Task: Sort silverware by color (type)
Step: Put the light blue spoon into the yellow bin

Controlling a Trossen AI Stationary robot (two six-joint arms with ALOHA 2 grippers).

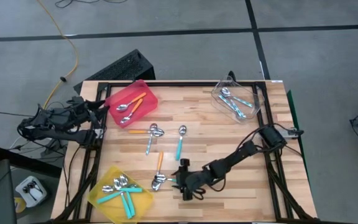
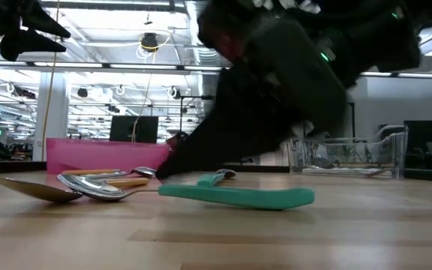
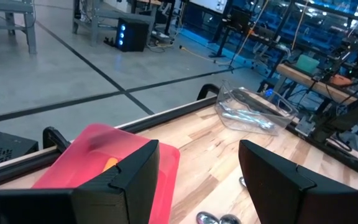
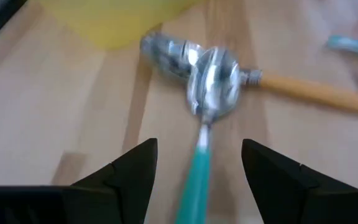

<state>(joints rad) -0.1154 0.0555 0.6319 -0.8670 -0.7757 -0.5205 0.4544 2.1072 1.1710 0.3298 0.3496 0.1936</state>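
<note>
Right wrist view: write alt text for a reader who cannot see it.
The right gripper has its two dark fingers open on either side of a teal-handled spoon lying on the wooden table. Its shiny bowl overlaps the bowl of an orange-handled spoon, with a yellow bin just beyond.

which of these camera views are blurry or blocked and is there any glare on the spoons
Right wrist view: motion-blurred throughout, the teal spoon smeared between the open right gripper, glare on its bowl. Low view: the dark arm blocks the middle, near spoon bowls shine. High view: sharp, evenly lit. Left wrist view: clear, slight softness on the red bin.
</note>
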